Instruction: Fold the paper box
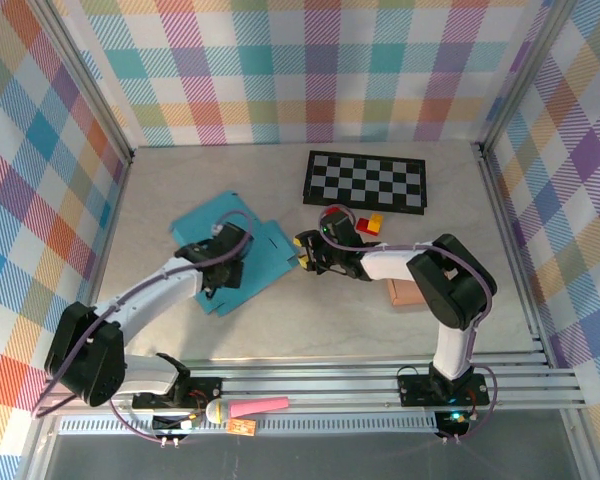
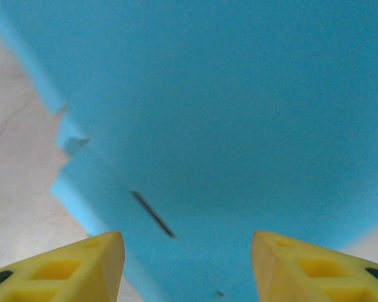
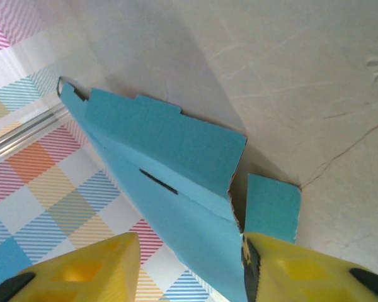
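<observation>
Left wrist view: nearest the lens, two yellow fingers (image 2: pixel 82 267) sat at the bottom edge, well apart, with nothing clamped between them. The left gripper (image 2: pixel 186 244) was therefore noted as open. Directly below and ahead of it lay the blue paper box (image 2: pixel 227 113), a flat blank at this stage. Its notched edge sat at the left against the pale table (image 2: pixel 16 189). A short dark slot (image 2: pixel 152 214) crossed the panel just ahead of the fingers.

Right wrist view: the right gripper (image 3: pixel 189 244) had its fingers parted. A raised panel of the blank ran up between them. It touched the inner face of the finger at the right of the view and stood clear of the other, so it was judged not gripped. A small tab (image 3: pixel 272 204) stuck out beside that finger.

Top external view: the paper box lay left of centre on the table. The left gripper was over its middle, and the right gripper reached in from the right to its right edge. A checkerboard (image 1: pixel 365 182) lay well apart behind.

Judgement: the next fold turns on the right-edge panel, which lies leftward of the right fingers. The right arm is nearer that flap, and the left arm is placed to pin the base. The blank's long axis could not be told, as the arm covered it.
</observation>
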Robot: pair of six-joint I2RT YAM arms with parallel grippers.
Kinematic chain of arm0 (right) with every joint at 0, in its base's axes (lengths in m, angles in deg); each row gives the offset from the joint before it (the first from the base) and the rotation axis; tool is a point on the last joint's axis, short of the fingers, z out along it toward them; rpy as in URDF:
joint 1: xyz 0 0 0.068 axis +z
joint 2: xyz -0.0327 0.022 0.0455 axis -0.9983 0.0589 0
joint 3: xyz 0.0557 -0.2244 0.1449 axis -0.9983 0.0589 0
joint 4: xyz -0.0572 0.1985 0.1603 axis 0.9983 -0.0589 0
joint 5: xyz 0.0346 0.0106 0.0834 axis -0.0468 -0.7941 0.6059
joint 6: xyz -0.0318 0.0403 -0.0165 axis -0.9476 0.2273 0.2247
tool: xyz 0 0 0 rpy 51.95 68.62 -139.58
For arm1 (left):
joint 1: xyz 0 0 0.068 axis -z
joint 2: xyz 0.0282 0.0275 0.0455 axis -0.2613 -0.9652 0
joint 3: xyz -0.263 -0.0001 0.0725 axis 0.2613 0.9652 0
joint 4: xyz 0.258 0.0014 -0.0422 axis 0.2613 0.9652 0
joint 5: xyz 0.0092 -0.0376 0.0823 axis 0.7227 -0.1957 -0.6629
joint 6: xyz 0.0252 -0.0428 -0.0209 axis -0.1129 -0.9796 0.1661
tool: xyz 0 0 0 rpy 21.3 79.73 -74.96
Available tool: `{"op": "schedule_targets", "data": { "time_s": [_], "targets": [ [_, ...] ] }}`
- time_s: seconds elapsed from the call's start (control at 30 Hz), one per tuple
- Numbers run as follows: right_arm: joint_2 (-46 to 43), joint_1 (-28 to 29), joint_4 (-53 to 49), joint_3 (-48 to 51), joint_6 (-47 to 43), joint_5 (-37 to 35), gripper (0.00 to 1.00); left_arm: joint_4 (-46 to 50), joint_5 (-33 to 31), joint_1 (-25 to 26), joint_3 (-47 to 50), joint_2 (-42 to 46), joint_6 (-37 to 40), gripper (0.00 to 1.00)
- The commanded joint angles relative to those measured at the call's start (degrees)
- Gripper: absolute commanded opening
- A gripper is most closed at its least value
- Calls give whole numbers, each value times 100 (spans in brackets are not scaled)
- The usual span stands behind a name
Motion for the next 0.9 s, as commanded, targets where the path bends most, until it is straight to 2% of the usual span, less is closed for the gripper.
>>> {"op": "schedule_targets", "data": {
  "time_s": [0.0, 0.1, 0.27, 0.47, 0.63, 0.73, 0.87],
  "targets": [
    [246, -38, 279, -64, 65, 30, 49, 100, 664, -859, -229, 46, -413, 54],
    [462, -40, 445, -137, 211, 63, 49, 80, 1236, -1720, -489, -449, -448, 52],
    [693, -66, 902, -90, 393, -100, 48, 15, 1645, -2359, -1236, -1580, -325, 49],
    [910, -72, 1104, -226, 454, -23, 45, 190, 1558, -2414, -1864, -2733, -4, 43],
    [1045, -72, 1465, -81, 674, -228, 42, 174, 1585, -2422, -1726, -3016, 43, 41],
    [1100, -86, 1824, -45, 599, -371, 37, 155, 1618, -2418, -1639, -3048, 77, 40],
    [1131, -118, 1947, -82, 366, -398, 25, 151, 1614, -2412, -1612, -3020, 128, 40]
  ]
}}
